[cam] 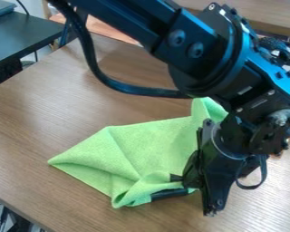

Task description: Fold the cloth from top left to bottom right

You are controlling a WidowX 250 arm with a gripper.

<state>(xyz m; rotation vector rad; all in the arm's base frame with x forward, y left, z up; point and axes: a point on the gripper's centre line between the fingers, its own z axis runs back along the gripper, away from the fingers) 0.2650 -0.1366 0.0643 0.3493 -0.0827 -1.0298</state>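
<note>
Well, arm (199, 38) over cloth (144, 147), black table (20, 36) nearby.

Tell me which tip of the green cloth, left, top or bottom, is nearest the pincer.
The bottom tip, bunched up close to the pincer; the left tip and top tip are both farther off.
</note>
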